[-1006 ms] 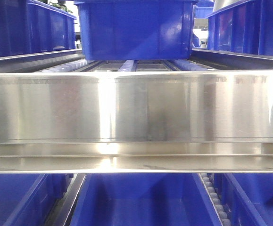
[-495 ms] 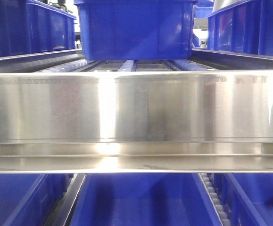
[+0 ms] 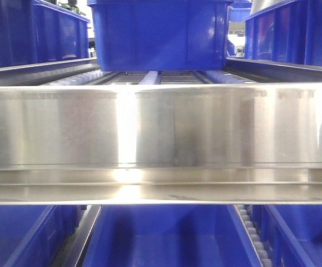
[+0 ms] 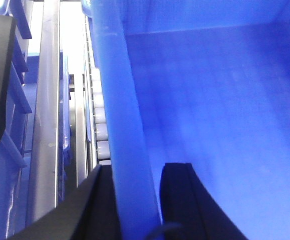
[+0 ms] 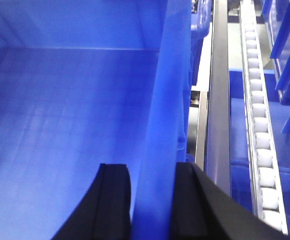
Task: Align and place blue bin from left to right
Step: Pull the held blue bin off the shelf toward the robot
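A broad brushed-steel beam (image 3: 161, 128) is stretching across the middle of the front view, hiding the near end of the shelf. Beyond it, pale roller tracks (image 3: 149, 78) are running away toward the top of the frame. The blue bin (image 3: 161, 33) is sitting on them at top centre, square to the camera. Other blue crates are standing to its upper left (image 3: 33, 33) and upper right (image 3: 294, 33), each behind a steel rail, and more blue crates (image 3: 161, 239) are filling the lower shelf along the bottom edge.

In the left wrist view, the left gripper (image 4: 137, 200) is straddling the bin's side wall at bottom centre. One black finger (image 4: 102, 205) is pressing on the outside, and the other is inside the bin, clamping the wall between them. A roller line (image 4: 100, 130) and a steel rail (image 4: 47, 125) are lying just left of that wall.

In the right wrist view, the right gripper (image 5: 152, 200) is gripping the opposite wall the same way, with one finger (image 5: 112, 200) inside and one outside. A steel rail (image 5: 217, 100) and a roller track (image 5: 260, 135) are running along the right of the frame. Both arms are reaching along the bin's walls from the bottom edge of their frames.
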You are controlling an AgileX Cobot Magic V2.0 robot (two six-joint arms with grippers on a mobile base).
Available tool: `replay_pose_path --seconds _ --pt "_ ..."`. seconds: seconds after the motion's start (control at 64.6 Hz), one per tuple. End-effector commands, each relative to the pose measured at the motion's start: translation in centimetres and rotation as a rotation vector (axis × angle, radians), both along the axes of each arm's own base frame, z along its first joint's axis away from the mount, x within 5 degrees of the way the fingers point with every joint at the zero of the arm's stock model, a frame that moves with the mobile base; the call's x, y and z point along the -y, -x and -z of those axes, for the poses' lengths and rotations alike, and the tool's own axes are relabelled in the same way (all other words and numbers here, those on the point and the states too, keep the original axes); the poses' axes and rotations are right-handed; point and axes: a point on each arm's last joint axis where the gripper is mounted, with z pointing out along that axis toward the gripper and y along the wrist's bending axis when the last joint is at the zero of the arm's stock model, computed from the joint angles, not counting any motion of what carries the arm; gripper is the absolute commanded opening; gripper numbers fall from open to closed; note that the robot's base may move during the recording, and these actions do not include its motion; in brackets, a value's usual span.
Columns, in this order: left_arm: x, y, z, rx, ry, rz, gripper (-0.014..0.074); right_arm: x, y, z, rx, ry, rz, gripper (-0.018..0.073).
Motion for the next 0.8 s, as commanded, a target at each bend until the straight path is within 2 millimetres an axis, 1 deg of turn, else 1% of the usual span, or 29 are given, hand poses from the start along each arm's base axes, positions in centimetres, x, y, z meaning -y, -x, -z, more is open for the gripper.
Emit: replay_pose_path --seconds 0.0,0.789 --pt "-0.11 0.92 -1.85 0.102 0.022 0.015 -0.011 0.49 0.45 -2.38 0.181 -0.002 0.007 -0.0152" --pt "-0.11 0.92 -1.85 0.102 0.022 0.015 -0.011 0.49 0.45 -2.38 0.181 -0.002 0.007 -0.0152"
